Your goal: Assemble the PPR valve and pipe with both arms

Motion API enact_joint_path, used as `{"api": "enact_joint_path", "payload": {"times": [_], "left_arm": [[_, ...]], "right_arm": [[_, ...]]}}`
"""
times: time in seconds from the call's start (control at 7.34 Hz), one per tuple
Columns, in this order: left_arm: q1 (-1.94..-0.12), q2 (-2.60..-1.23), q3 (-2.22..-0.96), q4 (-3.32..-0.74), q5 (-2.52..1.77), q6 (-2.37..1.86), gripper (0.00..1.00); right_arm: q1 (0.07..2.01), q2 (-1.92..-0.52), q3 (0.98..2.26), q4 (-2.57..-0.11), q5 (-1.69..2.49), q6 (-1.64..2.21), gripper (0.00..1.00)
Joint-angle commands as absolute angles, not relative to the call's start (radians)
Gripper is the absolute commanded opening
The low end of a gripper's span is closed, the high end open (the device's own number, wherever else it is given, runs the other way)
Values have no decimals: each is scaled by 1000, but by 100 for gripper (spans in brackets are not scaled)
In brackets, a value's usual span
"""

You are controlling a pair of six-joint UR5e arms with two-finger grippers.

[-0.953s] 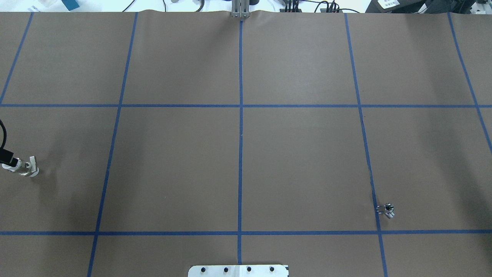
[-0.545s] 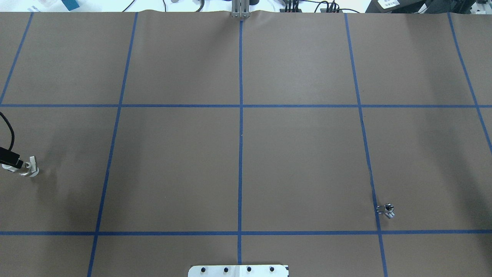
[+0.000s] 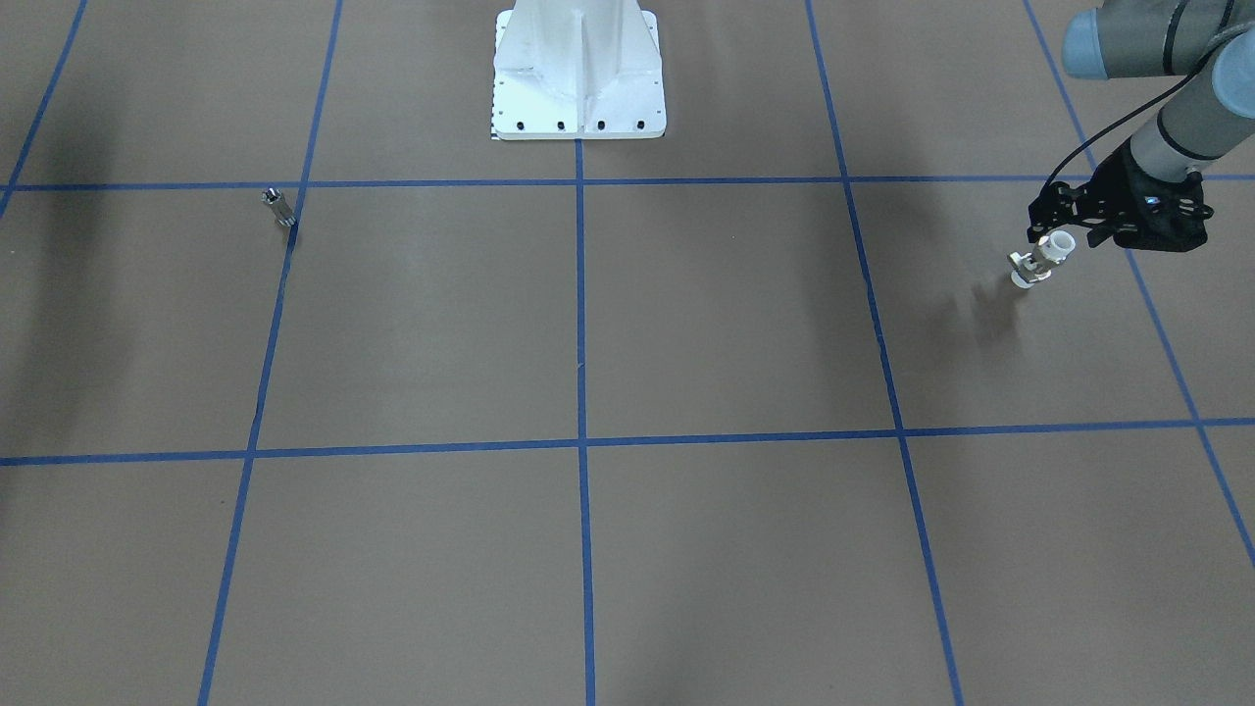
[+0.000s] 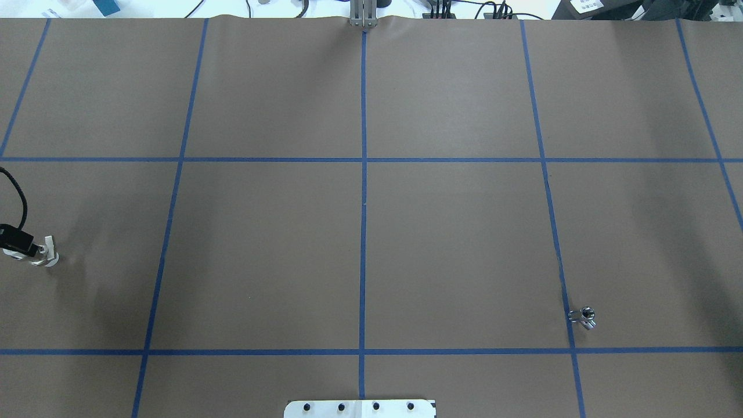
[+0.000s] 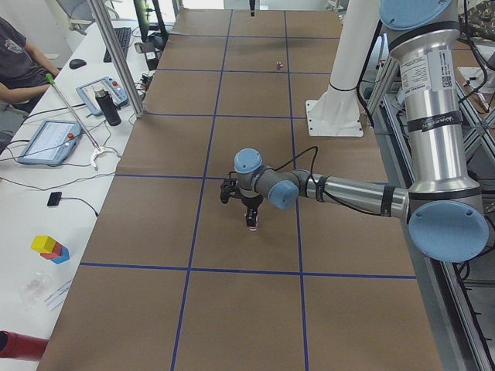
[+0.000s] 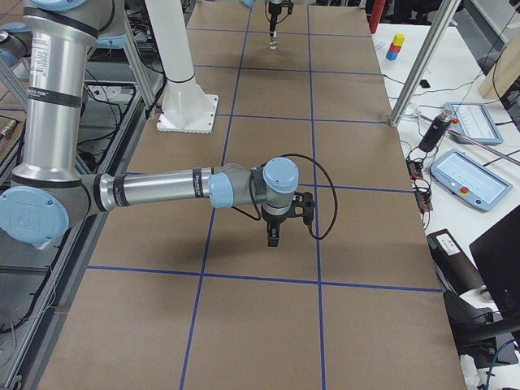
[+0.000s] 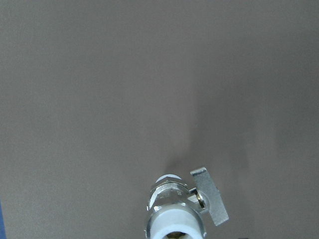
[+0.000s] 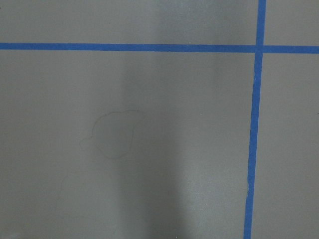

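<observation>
The PPR valve (image 3: 1039,261) stands on end on the brown table cover (image 3: 686,324), close to the table's left end and roughly midway between the robot's edge and the far edge. Its white collar (image 7: 174,224) is uppermost, and its flat side handle (image 7: 210,201) sticks out from the metal middle. The left gripper (image 3: 1069,227) hangs right over it, jaws down at the collar. The overhead view cuts the gripper off at the picture's edge but the jaws are still spread wide and do not pinch the collar.

The pipe (image 4: 587,317) sits alone toward the right end, nearer the robot's edge than the far edge, just beside a blue tape line (image 4: 558,255), open end up. The right gripper (image 6: 274,237) points down over the cover near the right end. It shows only from the side, so whether its jaws are spread or pressed together cannot be told. The white pedestal (image 3: 578,78) is bolted at the middle of the robot's edge.
</observation>
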State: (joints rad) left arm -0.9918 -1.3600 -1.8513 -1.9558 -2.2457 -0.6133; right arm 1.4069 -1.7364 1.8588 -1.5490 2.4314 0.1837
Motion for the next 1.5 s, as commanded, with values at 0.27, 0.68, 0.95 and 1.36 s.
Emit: {"api": "enact_joint_path", "payload": {"times": [0.27, 0.68, 0.95, 1.36], "left_arm": [[-991, -1367, -1845, -1956, -2246, -614, 65], [-991, -1368, -1844, -1956, -2246, -612, 56], [-991, -1373, -1842, -1954, -2247, -617, 17], [-996, -1393, -1900, -1909, -2363, -620, 0]], "right_arm": [[1407, -1736, 1858, -1548, 2431, 184, 99], [1407, -1736, 1856, -1546, 2431, 184, 99], [1407, -1736, 1856, -1546, 2431, 184, 99], [1407, -1735, 1856, -1543, 2430, 184, 99]]}}
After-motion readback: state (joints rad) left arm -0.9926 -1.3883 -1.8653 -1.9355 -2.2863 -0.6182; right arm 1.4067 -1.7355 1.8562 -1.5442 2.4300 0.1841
